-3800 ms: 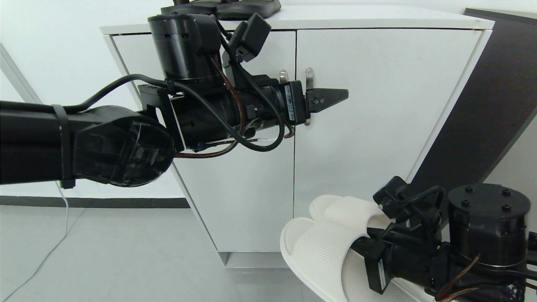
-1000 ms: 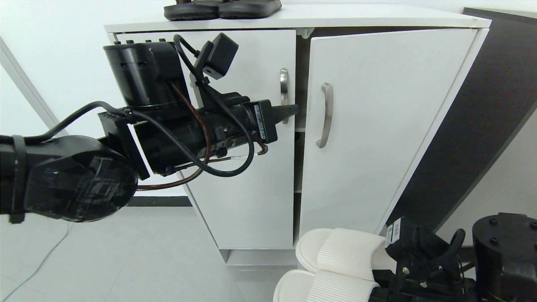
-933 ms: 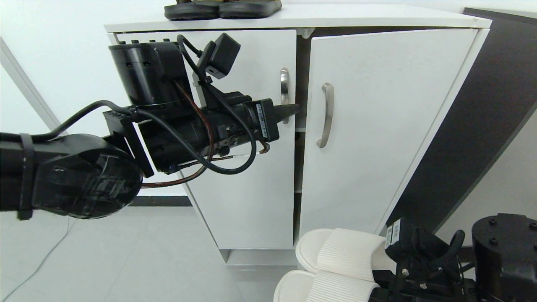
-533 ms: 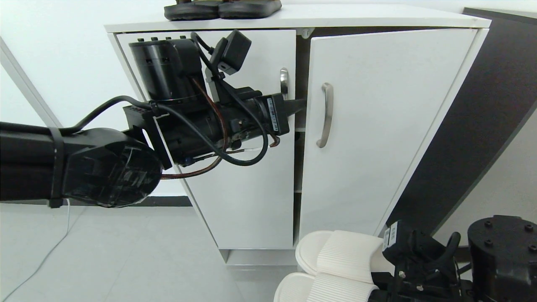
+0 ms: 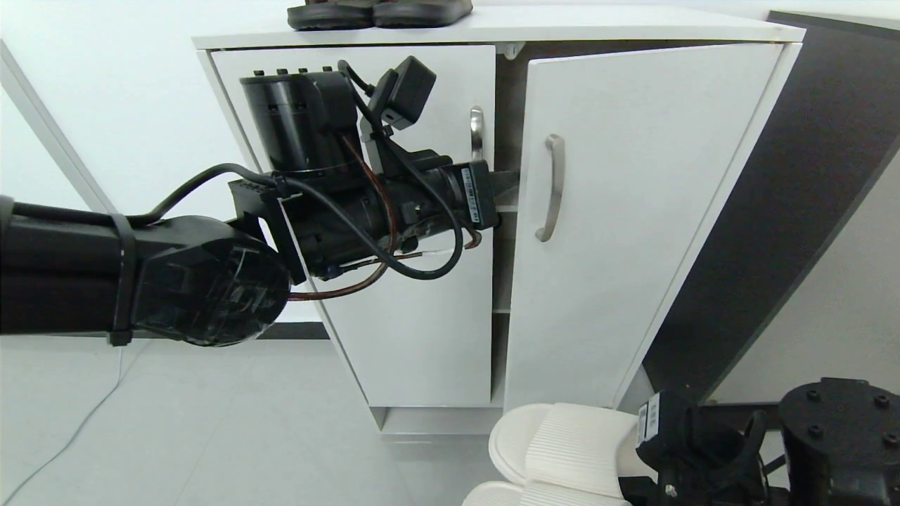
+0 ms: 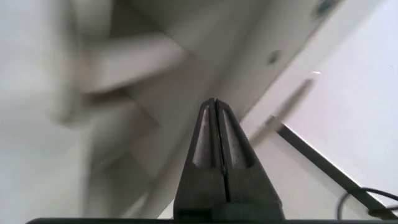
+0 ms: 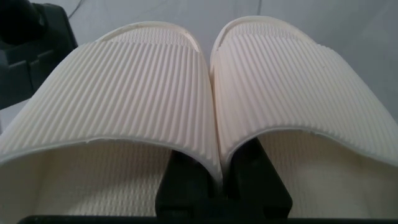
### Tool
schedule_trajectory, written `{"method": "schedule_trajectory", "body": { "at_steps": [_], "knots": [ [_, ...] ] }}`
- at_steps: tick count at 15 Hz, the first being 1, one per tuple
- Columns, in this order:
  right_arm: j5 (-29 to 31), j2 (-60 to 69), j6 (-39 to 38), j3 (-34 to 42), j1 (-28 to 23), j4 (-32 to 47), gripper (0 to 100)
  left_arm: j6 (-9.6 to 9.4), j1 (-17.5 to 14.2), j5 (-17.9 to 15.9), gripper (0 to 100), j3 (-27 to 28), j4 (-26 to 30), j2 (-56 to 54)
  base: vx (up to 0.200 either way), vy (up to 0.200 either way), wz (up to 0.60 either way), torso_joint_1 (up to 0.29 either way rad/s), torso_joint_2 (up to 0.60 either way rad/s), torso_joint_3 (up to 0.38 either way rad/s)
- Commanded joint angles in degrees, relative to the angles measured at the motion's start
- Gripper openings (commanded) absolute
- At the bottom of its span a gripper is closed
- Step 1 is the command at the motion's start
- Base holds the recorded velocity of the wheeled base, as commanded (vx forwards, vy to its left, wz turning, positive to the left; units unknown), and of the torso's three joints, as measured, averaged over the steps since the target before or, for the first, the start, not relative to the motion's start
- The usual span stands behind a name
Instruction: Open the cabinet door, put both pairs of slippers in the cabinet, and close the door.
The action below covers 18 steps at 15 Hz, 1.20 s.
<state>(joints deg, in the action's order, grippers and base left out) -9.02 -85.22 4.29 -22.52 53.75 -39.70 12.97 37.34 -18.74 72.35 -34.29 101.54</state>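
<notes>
Nothing written can be read. A white label (image 5: 472, 202) with dark print sits on the wrist housing just behind the left gripper (image 6: 216, 107). A second white label (image 5: 652, 420) sits on the right arm's wrist, just beside the white slippers (image 5: 562, 441). The characters on both are too small to make out.

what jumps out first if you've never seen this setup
The black left arm, its shut left claw poked into the gap beside the ajar right cabinet door. Then the white ribbed slippers clamped in the right claw, low by the cabinet's foot, and dark slippers on the cabinet top.
</notes>
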Motion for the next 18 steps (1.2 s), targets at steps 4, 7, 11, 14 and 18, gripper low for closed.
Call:
{"method": "schedule_trajectory", "body": {
  "at_steps": [4, 7, 11, 14, 18],
  "knots": [
    [0.1, 0.2, 0.0, 1.5, 3.2, -0.6, 0, 1.53, 9.7, 0.1, 0, -0.2, -5.0, 2.3, -0.200, 0.000, 0.00, -0.001, 0.00, 0.001],
    [0.1, 0.2, 0.0, 1.9, 3.3, -1.5, 0, 2.06, 9.2, 0.1, 0, -0.6, -6.8, 3.8, -0.067, 0.000, 0.00, 0.002, 0.00, 0.002],
    [0.4, -1.3, -0.6, 0.7, 1.4, -1.7, 0, 4.08, 1.1, 1.2, 0, -6.9, -18.4, 3.1, 0.000, 0.000, 0.00, 0.000, 0.00, 0.000],
    [0.4, -3.7, -1.7, -2.2, -4.2, -1.6, 0, 4.17, -8.7, 3.1, 0, -15.4, -19.1, -4.7, 0.000, 0.000, 0.00, 0.000, 0.00, 0.000],
    [1.5, -5.4, -4.3, -3.5, -4.8, -1.7, 0, 3.99, -20.6, 3.9, 0, -34.5, -13.9, -25.9, 0.000, 0.000, 0.00, 0.000, 0.00, 0.000]
  ]
}}
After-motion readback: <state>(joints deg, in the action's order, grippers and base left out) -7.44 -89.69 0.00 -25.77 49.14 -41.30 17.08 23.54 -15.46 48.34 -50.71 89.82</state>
